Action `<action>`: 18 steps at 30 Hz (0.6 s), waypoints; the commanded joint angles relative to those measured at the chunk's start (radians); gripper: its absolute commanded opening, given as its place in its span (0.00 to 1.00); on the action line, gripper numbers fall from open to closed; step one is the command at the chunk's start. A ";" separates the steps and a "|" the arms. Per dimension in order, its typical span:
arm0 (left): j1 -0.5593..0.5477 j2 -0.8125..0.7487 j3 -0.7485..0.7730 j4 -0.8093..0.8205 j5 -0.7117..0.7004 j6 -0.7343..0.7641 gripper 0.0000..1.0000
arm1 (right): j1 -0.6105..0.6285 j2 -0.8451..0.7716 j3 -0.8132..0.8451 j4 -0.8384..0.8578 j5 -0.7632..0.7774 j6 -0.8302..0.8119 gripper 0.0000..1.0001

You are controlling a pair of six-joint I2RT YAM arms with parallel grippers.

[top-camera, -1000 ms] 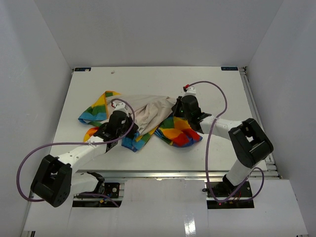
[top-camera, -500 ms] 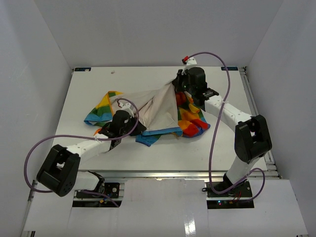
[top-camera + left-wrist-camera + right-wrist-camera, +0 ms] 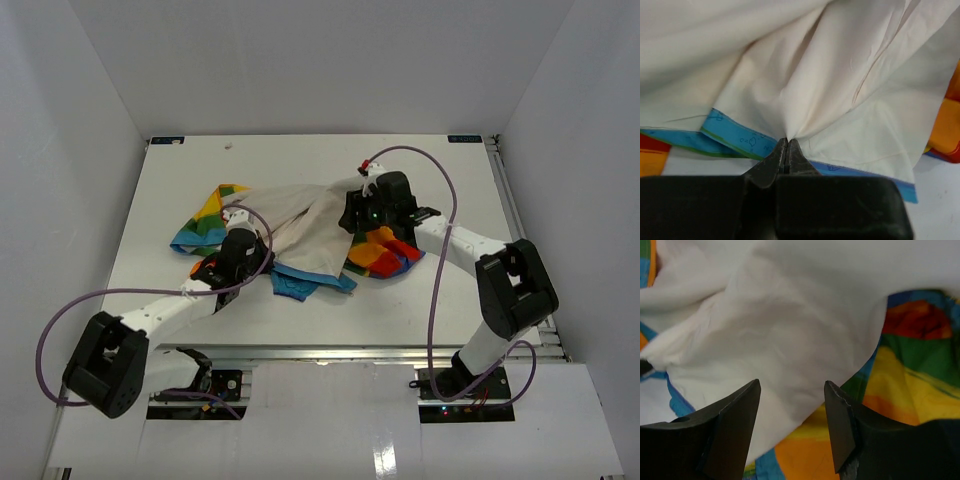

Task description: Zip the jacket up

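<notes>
The soft rainbow fabric jacket (image 3: 300,225) lies crumpled in the middle of the flat white table (image 3: 180,180), cream inside up. The left gripper (image 3: 786,145) pinches its blue edge tight. The right gripper (image 3: 792,415) has its fingers spread, holding nothing. No zipping looks done yet.

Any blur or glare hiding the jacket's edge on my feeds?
Top external: even light, sharp, no glare on the jacket. Left wrist: slightly soft, blue trim readable at the left gripper. Right wrist: blurrier, cream lining pale, folds faint.

A white table (image 3: 300,160) sits boxed in by plain white walls (image 3: 320,60); lighting soft, even.
</notes>
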 commanded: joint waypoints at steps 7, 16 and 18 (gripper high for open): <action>-0.047 -0.176 -0.031 -0.013 -0.159 0.006 0.42 | 0.167 -0.069 -0.151 0.186 0.084 0.124 0.50; -0.078 -0.221 -0.099 0.177 0.134 0.100 0.50 | 0.240 0.039 -0.062 0.199 0.126 0.132 0.51; -0.079 -0.184 -0.090 0.187 0.202 0.105 0.52 | 0.238 0.012 -0.079 0.192 0.187 0.144 0.53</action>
